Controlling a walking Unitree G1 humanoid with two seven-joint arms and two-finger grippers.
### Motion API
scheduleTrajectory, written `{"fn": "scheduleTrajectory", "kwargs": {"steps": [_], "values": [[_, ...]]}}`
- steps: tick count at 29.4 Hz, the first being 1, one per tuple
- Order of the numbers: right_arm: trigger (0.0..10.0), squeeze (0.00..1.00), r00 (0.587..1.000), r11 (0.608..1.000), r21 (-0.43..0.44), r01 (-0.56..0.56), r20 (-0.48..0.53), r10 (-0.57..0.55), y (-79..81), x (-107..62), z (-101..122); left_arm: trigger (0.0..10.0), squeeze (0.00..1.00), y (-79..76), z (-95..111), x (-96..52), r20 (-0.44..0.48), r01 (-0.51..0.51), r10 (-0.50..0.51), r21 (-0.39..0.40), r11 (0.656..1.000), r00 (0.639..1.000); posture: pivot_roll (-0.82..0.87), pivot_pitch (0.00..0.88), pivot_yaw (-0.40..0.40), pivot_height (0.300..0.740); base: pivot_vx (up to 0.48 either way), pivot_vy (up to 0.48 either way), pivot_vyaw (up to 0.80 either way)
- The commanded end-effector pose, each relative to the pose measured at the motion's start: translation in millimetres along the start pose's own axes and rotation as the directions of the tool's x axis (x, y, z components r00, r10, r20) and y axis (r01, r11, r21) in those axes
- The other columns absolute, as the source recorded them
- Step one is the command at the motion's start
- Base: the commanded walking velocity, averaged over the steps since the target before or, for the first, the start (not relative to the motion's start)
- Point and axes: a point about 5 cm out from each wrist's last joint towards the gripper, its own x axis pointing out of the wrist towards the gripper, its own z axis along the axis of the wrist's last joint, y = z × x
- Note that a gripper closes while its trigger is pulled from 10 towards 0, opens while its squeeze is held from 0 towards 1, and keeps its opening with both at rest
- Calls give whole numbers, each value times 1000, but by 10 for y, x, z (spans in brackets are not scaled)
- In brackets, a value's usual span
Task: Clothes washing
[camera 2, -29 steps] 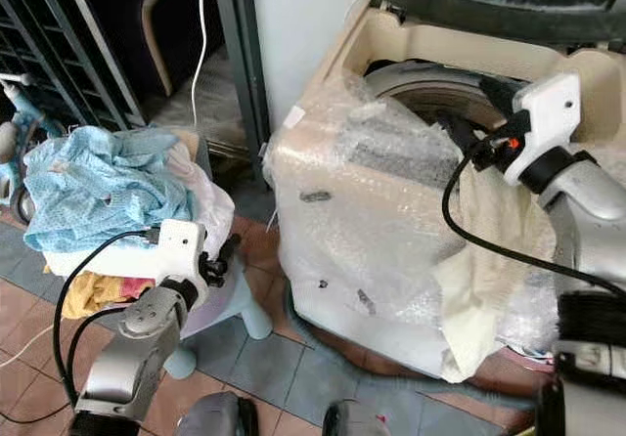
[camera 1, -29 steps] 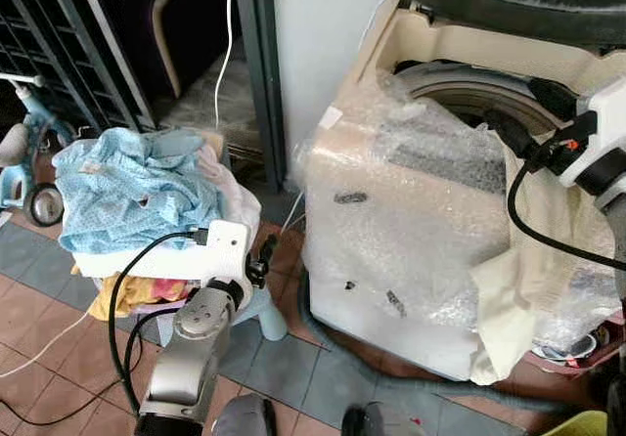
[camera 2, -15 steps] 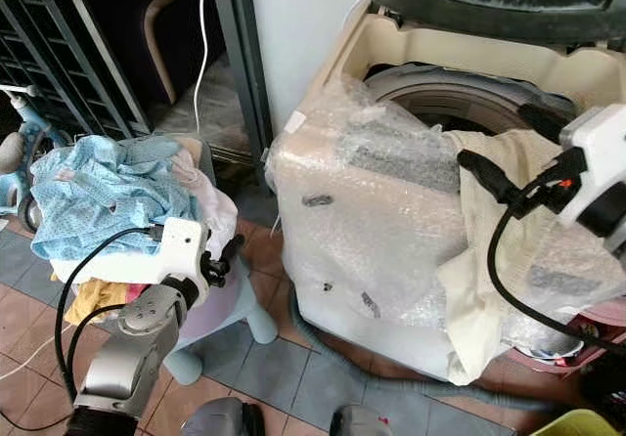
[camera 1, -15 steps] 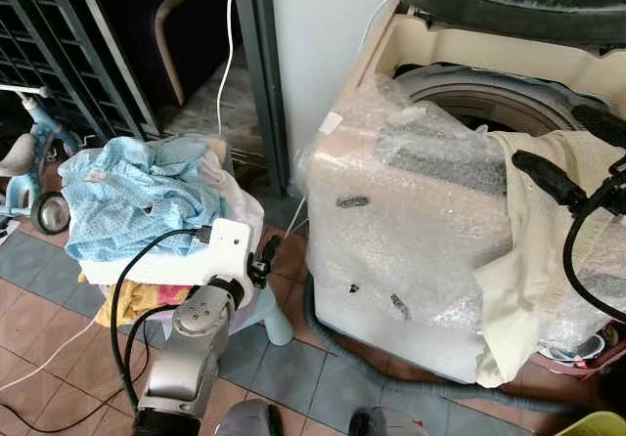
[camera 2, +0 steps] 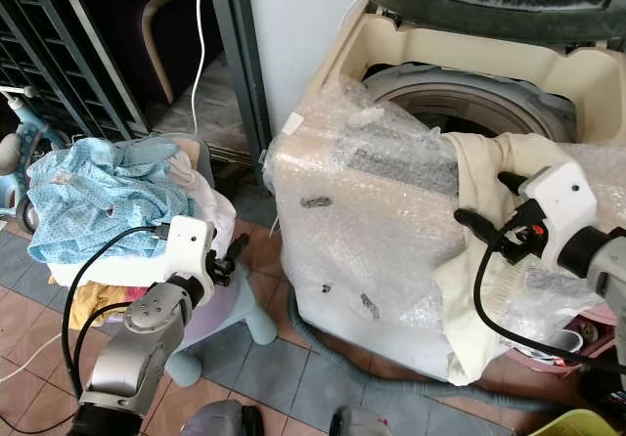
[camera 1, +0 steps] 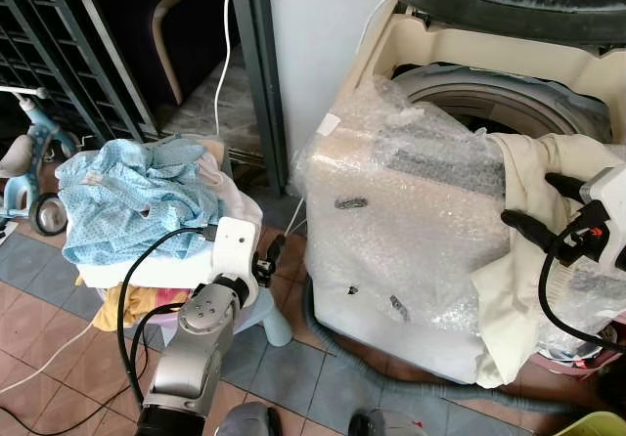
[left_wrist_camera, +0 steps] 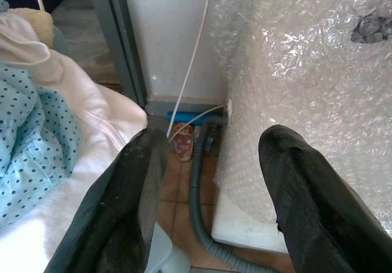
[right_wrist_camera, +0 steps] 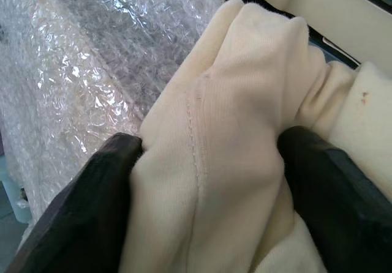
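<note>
Soft, even daylight is filling the scene, and nothing is casting hard shadows. The clear bubble wrap around the cream top-loading washing machine is catching small white glints. The dark room behind the black metal grille is staying dim. Head views are looking sharp; close up, the left end effector's black fingers are blurring slightly.
</note>
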Motion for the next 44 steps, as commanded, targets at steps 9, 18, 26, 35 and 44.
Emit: {"fn": "scheduleTrajectory", "kwargs": {"steps": [9, 18, 26, 35, 44], "values": [[0, 0, 951, 937, 161, 309, -53, -304, -411, 156, 14, 10000, 0, 26, -4, -1, 1, -15, 15, 8, 1000, 1000, -96, 62, 43, 740, 0, 0, 0], [0, 0, 936, 929, 117, 352, -19, -352, -656, 207, 314, 10000, 0, 23, -10, 0, 0, -30, 30, 4, 1000, 1000, -87, 59, 27, 740, 0, 0, 0], [0, 0, 959, 957, 58, 283, -50, -280, -660, 455, 432, 10000, 0, 3, -25, 16, -13, -29, 29, 17, 999, 999, -82, 54, 21, 740, 0, 0, 0], [0, 0, 982, 983, 19, 181, -53, -180, -584, 801, 621, 10000, 0, 6, -33, 14, -11, -53, 53, 11, 999, 999, -57, 44, -1, 740, 0, 0, 0], [0, 0, 854, 926, 6, 377, 386, -350, -804, 882, 1651, 10000, 0, 33, -18, 17, 5, -72, 72, 12, 997, 997, -57, 42, -4, 740, 0, 0, 0]]}}
